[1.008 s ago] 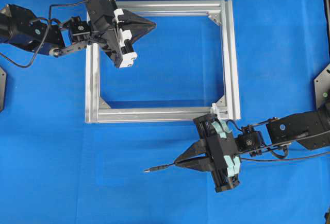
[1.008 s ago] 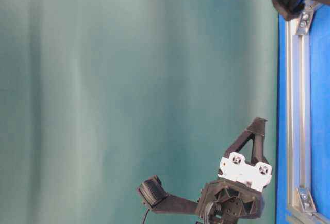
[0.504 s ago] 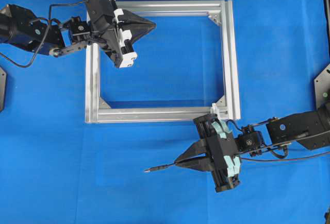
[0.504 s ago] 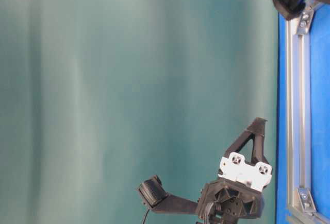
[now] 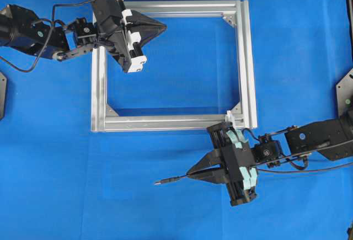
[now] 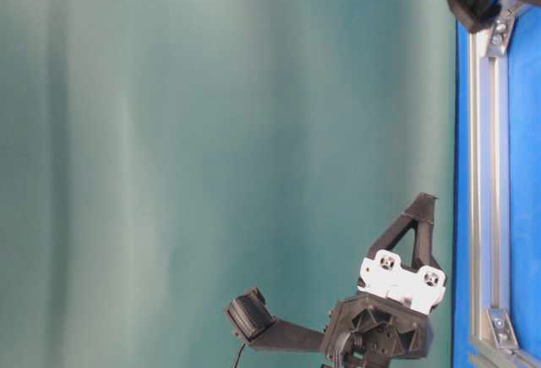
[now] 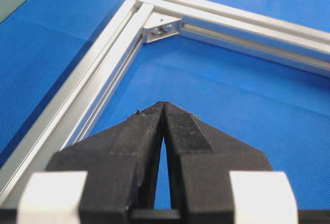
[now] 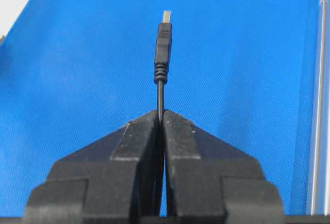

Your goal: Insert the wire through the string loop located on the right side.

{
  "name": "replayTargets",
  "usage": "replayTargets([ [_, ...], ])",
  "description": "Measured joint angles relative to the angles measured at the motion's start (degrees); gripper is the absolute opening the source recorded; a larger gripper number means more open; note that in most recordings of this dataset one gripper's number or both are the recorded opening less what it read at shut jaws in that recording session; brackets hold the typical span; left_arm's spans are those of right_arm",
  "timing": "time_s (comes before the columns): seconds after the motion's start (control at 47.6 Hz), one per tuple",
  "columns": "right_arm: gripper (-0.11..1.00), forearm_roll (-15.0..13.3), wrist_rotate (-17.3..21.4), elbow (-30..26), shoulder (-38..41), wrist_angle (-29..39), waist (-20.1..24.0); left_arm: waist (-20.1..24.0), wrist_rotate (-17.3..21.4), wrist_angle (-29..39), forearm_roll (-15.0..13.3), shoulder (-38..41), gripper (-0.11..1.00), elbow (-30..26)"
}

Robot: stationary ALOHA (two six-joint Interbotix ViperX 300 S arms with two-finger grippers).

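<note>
1. Blue cloth covers the bench (image 5: 55, 168), and nothing on it is seen to have shifted over the last second: both arms and the silver frame (image 5: 248, 58) are placed exactly as before.
2. The right hand (image 5: 190, 175) is clamped tight on the wire (image 5: 171, 180), with the plug end left sticking out in front of the jaws; in the right wrist view the plug is held straight and level over bare cloth.
3. The left hand (image 5: 164, 26) is closed on nothing and is parked over the frame's upper left corner.
4. A metal bracket (image 5: 231, 116) is found at the frame's lower right corner, just above the right hand's body, while the plug is pointed away from it, toward the left of the overhead view.
5. Since no motion is recorded, the threading is judged not yet begun; the wire must be turned and brought to the loop.
</note>
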Motion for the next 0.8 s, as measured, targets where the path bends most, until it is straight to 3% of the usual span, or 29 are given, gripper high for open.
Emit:
replayTargets([
  [0.567, -0.04, 0.0, 0.0, 0.3, 0.0, 0.2, 0.0, 0.0, -0.1, 0.0, 0.0, 0.0, 0.0, 0.0],
  [0.798, -0.04, 0.7, 0.5, 4.6, -2.8, 0.9, 0.4, 0.0, -0.1, 0.0, 0.0, -0.3, 0.0, 0.3],
])
